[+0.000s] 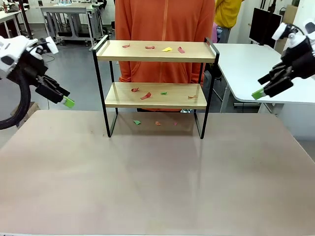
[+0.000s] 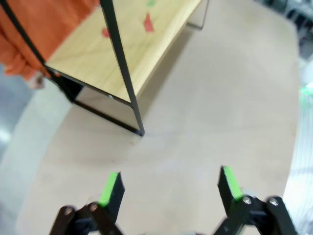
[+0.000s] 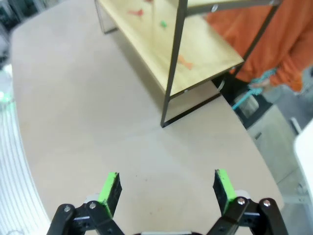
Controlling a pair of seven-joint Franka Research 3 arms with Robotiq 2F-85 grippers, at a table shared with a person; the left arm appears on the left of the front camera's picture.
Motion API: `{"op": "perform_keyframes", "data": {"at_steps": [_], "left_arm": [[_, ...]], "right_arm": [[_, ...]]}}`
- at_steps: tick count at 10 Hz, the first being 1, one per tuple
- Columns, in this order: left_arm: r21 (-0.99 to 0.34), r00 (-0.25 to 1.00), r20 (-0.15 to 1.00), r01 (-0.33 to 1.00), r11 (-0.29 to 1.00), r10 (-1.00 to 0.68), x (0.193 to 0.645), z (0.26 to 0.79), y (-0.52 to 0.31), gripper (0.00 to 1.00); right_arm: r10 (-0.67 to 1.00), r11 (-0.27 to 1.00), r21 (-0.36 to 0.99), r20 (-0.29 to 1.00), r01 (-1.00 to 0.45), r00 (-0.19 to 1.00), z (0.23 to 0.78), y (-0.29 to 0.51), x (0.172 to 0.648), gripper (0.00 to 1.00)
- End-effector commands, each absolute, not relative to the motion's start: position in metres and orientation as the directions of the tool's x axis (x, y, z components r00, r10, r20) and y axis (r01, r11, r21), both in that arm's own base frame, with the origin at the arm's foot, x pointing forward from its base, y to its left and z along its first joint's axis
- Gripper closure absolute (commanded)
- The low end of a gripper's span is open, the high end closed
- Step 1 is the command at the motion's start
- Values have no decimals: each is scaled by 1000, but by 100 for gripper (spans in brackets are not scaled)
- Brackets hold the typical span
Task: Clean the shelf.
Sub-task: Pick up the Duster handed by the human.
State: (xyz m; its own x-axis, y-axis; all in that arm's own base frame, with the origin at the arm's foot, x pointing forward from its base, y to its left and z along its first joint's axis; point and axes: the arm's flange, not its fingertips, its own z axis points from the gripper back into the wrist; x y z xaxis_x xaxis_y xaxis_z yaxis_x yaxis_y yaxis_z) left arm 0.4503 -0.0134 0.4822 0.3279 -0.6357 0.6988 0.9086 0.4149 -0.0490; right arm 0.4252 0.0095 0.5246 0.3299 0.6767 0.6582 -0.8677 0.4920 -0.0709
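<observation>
Nearest us, the beige counter [image 1: 147, 187] lies bare in front of the shelf [image 1: 197, 53]. The left end effector [image 2: 170, 182] hangs off the shelf's left end, above the counter. Its green-padded fingers [image 2: 111, 185] are spread wide apart with nothing between them. The right end effector [image 3: 166, 182] hangs off the shelf's right end, jaws just as wide and gripping nothing.

The shelf stands upright towards the counter's far edge, midway between the two arms. Under it, on the counter, there's a green scrap [image 1: 137, 122] and a couple of reddish bits [image 1: 157, 123]. The lower board carries red scraps [image 1: 146, 96] and a green one [image 1: 164, 93]. Up on the top board are red pieces [image 1: 150, 47] and a yellow one [image 1: 167, 49]. Right behind the shelf stands a person in an orange top [image 1: 165, 22].
</observation>
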Motion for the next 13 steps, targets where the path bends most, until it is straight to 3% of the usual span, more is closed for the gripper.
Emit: {"op": "perform_keyframes", "data": {"at_steps": [1, 2, 3, 4, 10, 13], "left_arm": [[-71, 264, 766, 941, 330, -586, 491, 454, 10, 0], [-7, 197, 806, 946, 323, -558, 500, 442, 21, 0], [-11, 213, 821, 934, 358, -529, 502, 438, 26, 0], [-20, 239, 779, 934, 358, -580, 475, 456, 16, 0], [-4, 227, 782, 933, 360, -580, 481, 456, 14, 0], [-10, 152, 902, 943, 332, -404, 530, 444, 70, 0]], "right_arm": [[694, 365, -8, 669, -931, 267, 509, -10, 455, 0], [688, 353, -44, 690, -935, 227, 504, -25, 458, 0], [645, 403, -6, 711, -915, 279, 499, -30, 459, 0], [685, 392, -40, 680, -919, 262, 508, -14, 441, 0], [702, 396, -43, 658, -917, 272, 507, -12, 442, 0], [582, 269, -25, 801, -963, 142, 506, -85, 497, 0]]}}
